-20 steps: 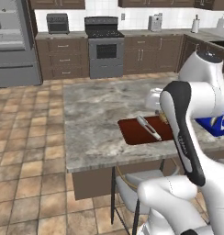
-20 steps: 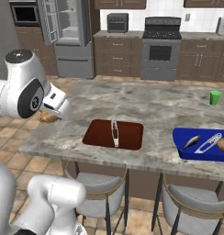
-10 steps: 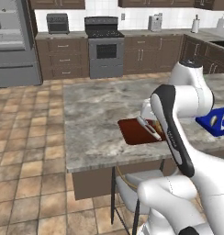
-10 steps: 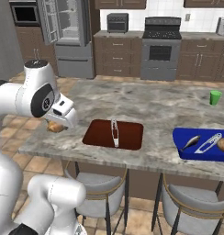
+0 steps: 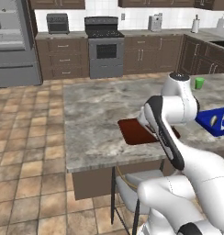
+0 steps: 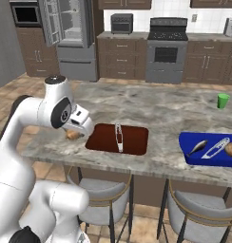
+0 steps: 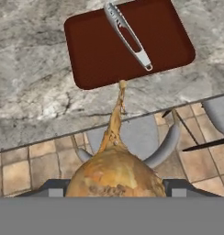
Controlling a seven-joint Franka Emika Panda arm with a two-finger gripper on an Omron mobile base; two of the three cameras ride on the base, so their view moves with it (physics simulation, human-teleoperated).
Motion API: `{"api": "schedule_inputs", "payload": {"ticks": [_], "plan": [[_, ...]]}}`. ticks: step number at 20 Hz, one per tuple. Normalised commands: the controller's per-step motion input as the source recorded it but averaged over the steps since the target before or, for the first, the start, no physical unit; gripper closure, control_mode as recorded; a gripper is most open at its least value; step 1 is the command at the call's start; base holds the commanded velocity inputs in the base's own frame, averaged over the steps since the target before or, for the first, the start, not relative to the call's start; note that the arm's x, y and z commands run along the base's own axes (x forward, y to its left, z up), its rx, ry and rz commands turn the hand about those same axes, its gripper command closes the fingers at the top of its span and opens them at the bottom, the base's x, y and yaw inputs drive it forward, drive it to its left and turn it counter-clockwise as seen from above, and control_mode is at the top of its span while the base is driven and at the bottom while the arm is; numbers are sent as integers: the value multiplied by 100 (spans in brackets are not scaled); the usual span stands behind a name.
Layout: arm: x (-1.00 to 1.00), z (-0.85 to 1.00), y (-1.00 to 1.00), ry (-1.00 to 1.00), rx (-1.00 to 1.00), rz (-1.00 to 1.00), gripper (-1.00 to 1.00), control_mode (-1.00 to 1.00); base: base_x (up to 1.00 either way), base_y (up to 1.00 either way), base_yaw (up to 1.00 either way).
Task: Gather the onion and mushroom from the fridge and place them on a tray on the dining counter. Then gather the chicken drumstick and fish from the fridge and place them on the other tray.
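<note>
Onion [image 7: 114,176] sits clenched in the tool [image 7: 114,186], at the near left edge of the tabletop [image 6: 160,111]. Carrying step; next it must travel right, to the red tray [image 6: 106,137].

2 rectangular trays lie on 1 grey speckled stone desk [image 6: 165,107]: 1 flat dark red-brown tray [image 6: 137,142] and 1 bright blue tray [image 6: 187,155]. There is 1 slim silvery fish [image 6: 119,137], 1 tan-golden chicken drumstick [image 7: 114,172] and 1 small green cup [image 6: 223,100]. 2 grey-seated stools [image 6: 101,182] stand at the desk. 1 grey steel fridge [image 6: 72,40] and 1 black stove [image 6: 165,50] stand behind.
</note>
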Motion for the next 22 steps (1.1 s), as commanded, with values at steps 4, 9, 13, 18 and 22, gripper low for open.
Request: {"api": "schedule_inputs", "payload": {"ticks": [4,9,13,18,22], "plan": [[77,-31,-11,3,0,0,100,-100,0,0,0],[77,-50,-2,6,-1,0,100,-100,0,0,0],[72,-50,0,7,0,0,100,-100,0,0,0],[66,-40,-1,8,0,0,100,-100,0,0,0],[58,-34,-1,7,0,0,100,-100,0,0,0]]}}
